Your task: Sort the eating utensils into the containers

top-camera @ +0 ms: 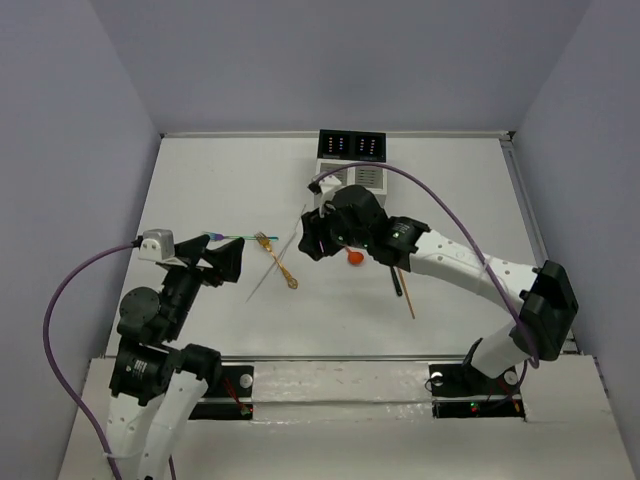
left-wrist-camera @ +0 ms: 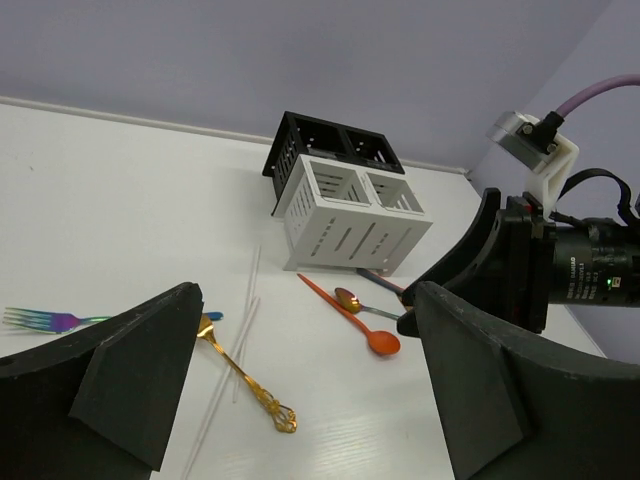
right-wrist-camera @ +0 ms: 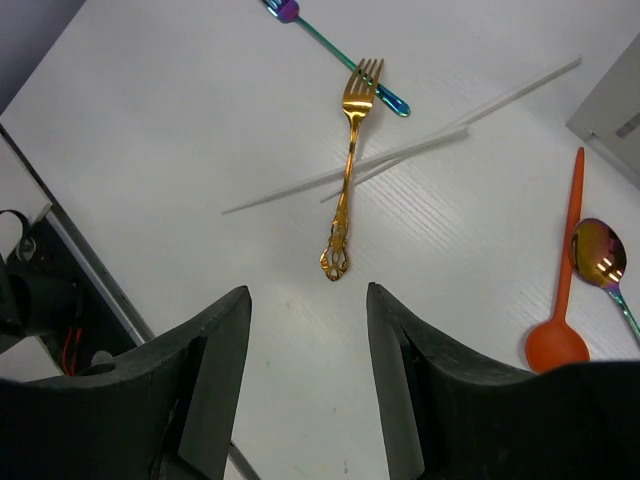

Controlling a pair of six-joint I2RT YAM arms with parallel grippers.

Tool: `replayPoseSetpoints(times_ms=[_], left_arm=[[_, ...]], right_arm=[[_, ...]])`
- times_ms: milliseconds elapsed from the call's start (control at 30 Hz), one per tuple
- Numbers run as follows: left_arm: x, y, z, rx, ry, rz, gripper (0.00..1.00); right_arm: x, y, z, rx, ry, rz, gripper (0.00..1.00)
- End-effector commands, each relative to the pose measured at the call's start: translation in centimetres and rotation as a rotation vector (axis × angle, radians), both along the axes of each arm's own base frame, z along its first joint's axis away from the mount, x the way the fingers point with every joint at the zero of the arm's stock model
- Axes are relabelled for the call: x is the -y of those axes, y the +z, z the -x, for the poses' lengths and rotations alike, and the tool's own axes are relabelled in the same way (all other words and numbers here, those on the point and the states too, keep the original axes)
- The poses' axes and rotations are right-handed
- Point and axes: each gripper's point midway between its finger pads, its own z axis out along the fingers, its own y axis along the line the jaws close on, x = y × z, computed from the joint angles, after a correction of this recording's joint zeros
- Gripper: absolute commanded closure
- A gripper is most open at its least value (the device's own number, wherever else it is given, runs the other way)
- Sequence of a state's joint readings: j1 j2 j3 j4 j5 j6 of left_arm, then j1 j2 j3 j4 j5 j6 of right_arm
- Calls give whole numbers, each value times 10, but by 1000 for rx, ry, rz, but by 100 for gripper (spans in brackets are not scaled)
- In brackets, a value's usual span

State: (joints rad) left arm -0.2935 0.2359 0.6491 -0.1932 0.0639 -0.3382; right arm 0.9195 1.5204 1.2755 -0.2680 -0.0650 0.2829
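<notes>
The right pincer (right-wrist-camera: 308,298) stands partly open, empty, near the gold fork (right-wrist-camera: 348,170), its arm stretched over mid-bench (top-camera: 200,180). The left pincer (left-wrist-camera: 305,320) gapes wide, empty.

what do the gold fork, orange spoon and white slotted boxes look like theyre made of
Gold fork: likely metal, polished gold finish; it glints and has an ornate cast-looking handle.
Orange spoon: probably plastic; flat even colour, little shine.
White slotted boxes: matte moulded plastic or painted metal; smooth walls with cut slots leave it open.
</notes>
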Motion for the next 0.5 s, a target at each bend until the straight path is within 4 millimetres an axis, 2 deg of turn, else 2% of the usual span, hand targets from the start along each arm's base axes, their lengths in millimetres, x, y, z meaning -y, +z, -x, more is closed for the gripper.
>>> replayPoseSetpoints(times_ms=[0,133,167,267,367,400,433,467], left_arm=[[0,13,0,34,-1,2,1],[-4,14,1,37,19,8,1],[-4,14,0,37,20,8,1],[-4,13,0,34,25,11,1],[-7,13,-1,31,38,17,1],[-7,12,-1,30,41,17,1],[-8,11,-2,25,46,21,1],[-9,11,-2,24,51,24,1]], right_arm=[[-20,30,-9,86,8,-59,44],[-25,24,-18,85,-12,-38,45],[-26,14,-20,71,-16,-11,45],[-33,15,-26,69,-18,-4,47],[-40,-7,-39,57,-45,54,48],[-40,-1,-41,65,-51,51,48],[-45,-15,-44,56,-61,86,48],[-49,-11,-50,66,-70,86,48]])
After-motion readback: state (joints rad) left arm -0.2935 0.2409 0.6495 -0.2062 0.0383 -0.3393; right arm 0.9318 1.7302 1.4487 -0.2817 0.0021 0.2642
